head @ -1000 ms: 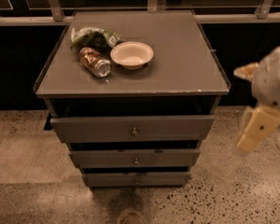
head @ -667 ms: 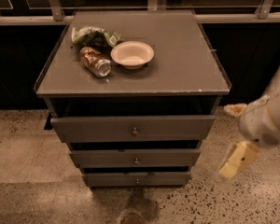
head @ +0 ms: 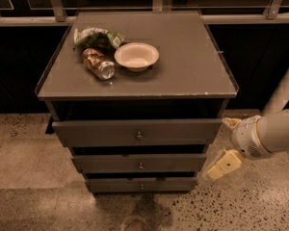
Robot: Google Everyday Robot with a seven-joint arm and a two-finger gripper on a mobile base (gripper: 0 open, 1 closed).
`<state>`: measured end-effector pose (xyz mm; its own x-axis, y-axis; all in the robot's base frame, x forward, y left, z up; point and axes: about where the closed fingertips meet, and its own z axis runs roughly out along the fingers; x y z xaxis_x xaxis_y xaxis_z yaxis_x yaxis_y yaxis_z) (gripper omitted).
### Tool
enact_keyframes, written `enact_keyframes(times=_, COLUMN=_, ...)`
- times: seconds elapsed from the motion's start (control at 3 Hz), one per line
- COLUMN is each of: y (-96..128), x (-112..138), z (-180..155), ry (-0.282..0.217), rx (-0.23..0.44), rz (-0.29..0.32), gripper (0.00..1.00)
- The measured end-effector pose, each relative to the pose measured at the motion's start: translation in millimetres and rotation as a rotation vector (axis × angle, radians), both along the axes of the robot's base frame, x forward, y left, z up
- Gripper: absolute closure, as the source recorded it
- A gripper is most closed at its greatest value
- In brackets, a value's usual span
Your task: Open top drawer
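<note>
The top drawer (head: 101,133) is the widest of three grey drawer fronts under the cabinet's flat top, with a small round metal knob (head: 139,135) at its centre. Its front stands slightly forward of the cabinet body. My gripper (head: 223,145) is low at the right, beside the cabinet's right front corner, level with the top and middle drawers. It touches nothing. One cream finger (head: 223,164) points down-left, another (head: 230,122) shows near the drawer's right end.
On the cabinet top (head: 192,57) lie a white bowl (head: 137,56), a tipped metal can (head: 98,63) and a crumpled green bag (head: 97,36). The medium drawer (head: 106,163) and narrowest drawer (head: 115,185) sit below. Speckled floor surrounds the cabinet; a railing runs behind.
My arm has dropped lower and moved left, bringing the gripper from right of the cabinet top down beside the drawer fronts. The drawers and the items on top have not moved.
</note>
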<state>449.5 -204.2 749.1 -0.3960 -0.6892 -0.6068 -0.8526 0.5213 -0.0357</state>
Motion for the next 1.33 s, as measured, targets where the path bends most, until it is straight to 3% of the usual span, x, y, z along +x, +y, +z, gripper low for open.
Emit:
enact_keyframes(times=0.33, y=-3, x=-4, z=-11, ry=-0.034, rx=0.060, rz=-0.039, gripper=0.00)
enact_keyframes(times=0.67, y=-8, x=7, z=-30, ry=-0.098, rx=0.158, rz=-0.117, gripper=0.19)
enact_keyframes(times=1.33, y=-10, x=11, z=-31, ry=-0.110, rx=0.161, rz=-0.129, gripper=0.65)
